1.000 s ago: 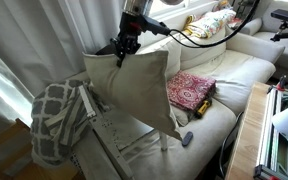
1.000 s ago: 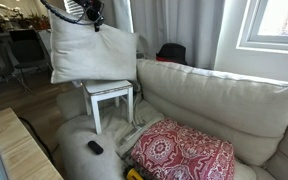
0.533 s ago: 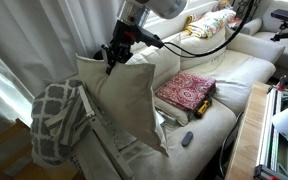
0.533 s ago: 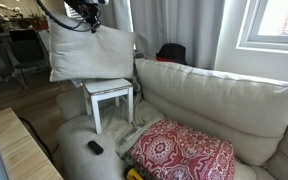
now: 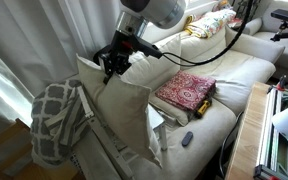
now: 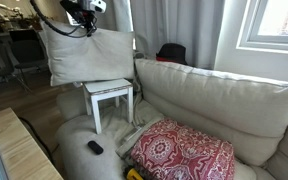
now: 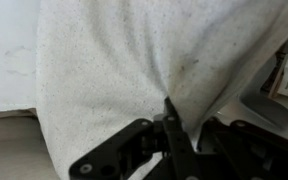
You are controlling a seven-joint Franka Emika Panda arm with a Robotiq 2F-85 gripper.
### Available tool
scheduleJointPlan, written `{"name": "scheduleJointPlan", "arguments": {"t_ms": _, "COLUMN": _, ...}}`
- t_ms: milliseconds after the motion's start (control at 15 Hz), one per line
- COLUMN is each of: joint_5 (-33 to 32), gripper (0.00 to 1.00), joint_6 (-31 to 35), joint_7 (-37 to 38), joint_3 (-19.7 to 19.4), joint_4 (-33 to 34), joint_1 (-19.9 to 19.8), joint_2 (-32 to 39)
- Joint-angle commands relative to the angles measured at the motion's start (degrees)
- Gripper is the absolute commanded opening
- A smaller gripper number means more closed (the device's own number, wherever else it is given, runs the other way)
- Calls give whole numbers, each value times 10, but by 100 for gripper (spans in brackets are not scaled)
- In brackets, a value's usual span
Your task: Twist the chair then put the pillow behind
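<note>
**Pillow being carried past the chair**

The pillow (image 6: 84,58) is being held by its top edge in the tightly shut claw (image 6: 84,14), hanging over the chair (image 6: 110,93). Since a second ago it is being shifted away from the sofa (image 6: 214,95), uncovering the seat's right side. Lowering behind is judged next.

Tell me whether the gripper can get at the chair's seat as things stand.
Probably not yet. The gripper is shut on the pillow, which hangs between it and the chair. It would need to let go first.
</note>
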Motion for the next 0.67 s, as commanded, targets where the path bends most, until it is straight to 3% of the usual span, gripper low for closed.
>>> {"name": "scheduleJointPlan", "arguments": {"t_ms": 0, "joint_5": 46, "gripper": 4, "joint_6": 26, "joint_7": 0, "joint_3": 5, "joint_4": 10, "joint_1": 7, "joint_2": 9}}
{"name": "scheduleJointPlan", "arguments": {"t_ms": 267, "joint_5": 66, "gripper": 4, "joint_6": 36, "joint_7": 5, "joint_3": 4, "joint_4": 12, "joint_1": 15, "joint_2": 19}}
{"name": "scheduleJointPlan", "arguments": {"t_ms": 333, "joint_5": 60, "gripper": 40, "joint_6": 41, "joint_7": 12, "joint_3": 0, "joint_4": 11, "joint_1": 19, "joint_2": 20}}
{"name": "scheduleJointPlan", "arguments": {"t_ms": 400, "joint_5": 63, "gripper": 42, "joint_6": 39, "joint_7": 11, "joint_3": 1, "joint_4": 12, "joint_1": 18, "joint_2": 20}}
{"name": "scheduleJointPlan", "arguments": {"t_ms": 600, "joint_5": 67, "gripper": 63, "joint_6": 37, "joint_7": 13, "joint_3": 1, "joint_4": 14, "joint_1": 18, "joint_2": 15}}
